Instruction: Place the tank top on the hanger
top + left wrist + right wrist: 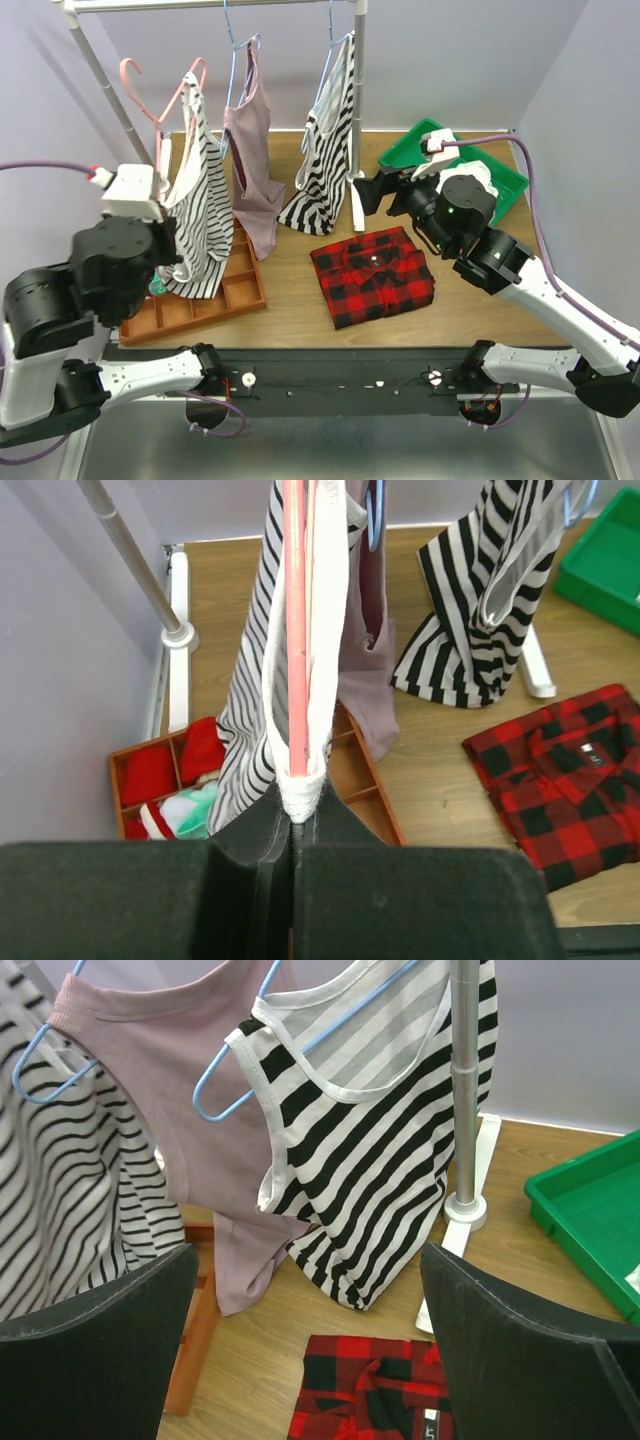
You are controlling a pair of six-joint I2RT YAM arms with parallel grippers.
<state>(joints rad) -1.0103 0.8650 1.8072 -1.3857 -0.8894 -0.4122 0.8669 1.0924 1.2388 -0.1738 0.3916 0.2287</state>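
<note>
The left hand [295, 825] is clenched on the pink-red hanger [297, 630] and the white edge of the tank top [195, 220] together. The wire runs straight up from its jaws, and the top hangs over the wooden tray [240, 290]. The right hand [368, 192], released, hovers well apart.

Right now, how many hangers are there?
3: pink-red hanger inside the tank top, left; a blue hanger in the mauve top, middle; a second blue hanger in the bold-striped top, right.

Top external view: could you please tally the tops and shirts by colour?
Black-and-white striped: 2, the tank top and the bold-striped top
Mauve: 1, the mauve top
Red-and-black plaid: 1, the folded shirt
Total: 4
</note>
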